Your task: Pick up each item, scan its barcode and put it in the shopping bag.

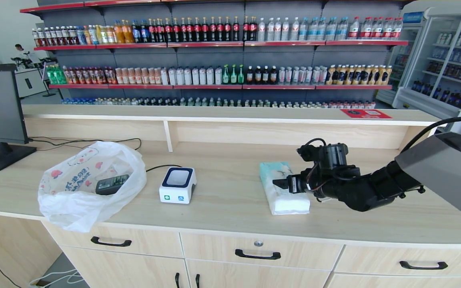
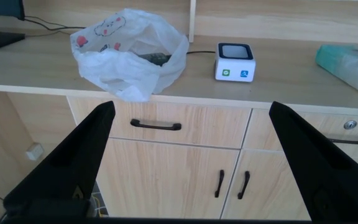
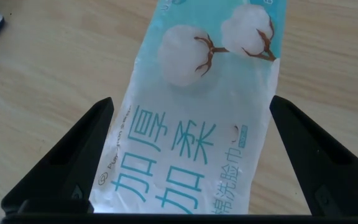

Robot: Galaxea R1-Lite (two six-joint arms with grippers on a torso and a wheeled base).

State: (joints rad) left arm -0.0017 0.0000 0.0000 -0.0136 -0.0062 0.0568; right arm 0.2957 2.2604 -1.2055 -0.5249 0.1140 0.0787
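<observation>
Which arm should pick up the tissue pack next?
Right. The right pincer, open, is lined up over the white-and-teal plastic-wrapped tissue pack on the wooden counter; the left pincer is low, facing the wooden drawers.

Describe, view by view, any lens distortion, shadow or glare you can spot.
Head view: wide-angle distortion, since the edges of the counter and the shelves bow; the lighting is even and shadows are faint. Right wrist view: the tissue pack shows a soft sheen, no hard glare. Left wrist view: the scanner has a pale top window, perhaps reflected light.
</observation>
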